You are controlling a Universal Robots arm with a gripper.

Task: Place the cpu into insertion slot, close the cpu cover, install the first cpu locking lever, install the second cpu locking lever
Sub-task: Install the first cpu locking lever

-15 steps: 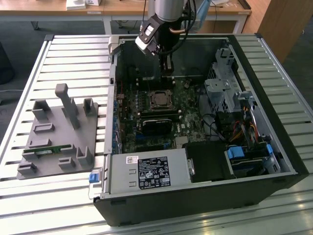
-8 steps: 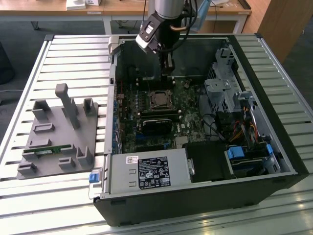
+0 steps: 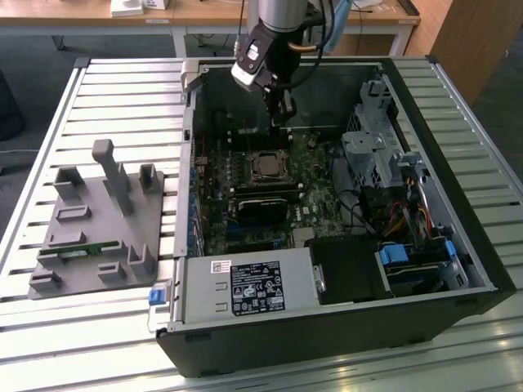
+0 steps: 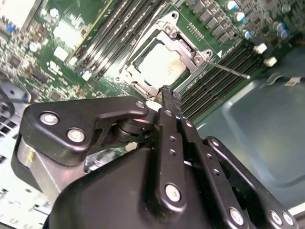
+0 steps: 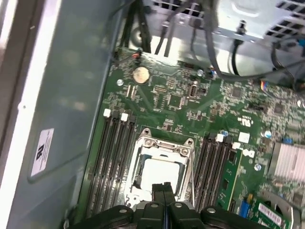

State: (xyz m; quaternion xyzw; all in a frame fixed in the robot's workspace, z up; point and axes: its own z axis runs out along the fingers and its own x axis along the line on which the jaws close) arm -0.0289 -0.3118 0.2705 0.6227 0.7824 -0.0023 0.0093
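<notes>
The cpu [image 5: 159,172] has a dull silver-grey top; the cpu cover [image 5: 164,144] is brighter silver metal. The motherboard [image 5: 176,102] is green, its memory slots [image 5: 114,148] black. The tool [image 5: 164,188] is matt black with silver screw heads. The computer case [image 3: 327,339] is black, the bench [image 3: 114,98] pale silver, striped by slats, and the fixture block [image 3: 82,245] plain grey

Robotics lab or test workshop. An open desktop computer case [image 3: 327,335] lies on its side on a table of ribbed aluminium profiles [image 3: 122,90], with its green motherboard [image 5: 176,102] exposed. A grey moulded parts fixture [image 3: 82,245] sits beside the case, and an industrial robot arm [image 3: 282,12] hangs over it. Plain wooden desks [image 3: 204,12] stand behind on a dark grey floor [image 3: 33,57].
</notes>
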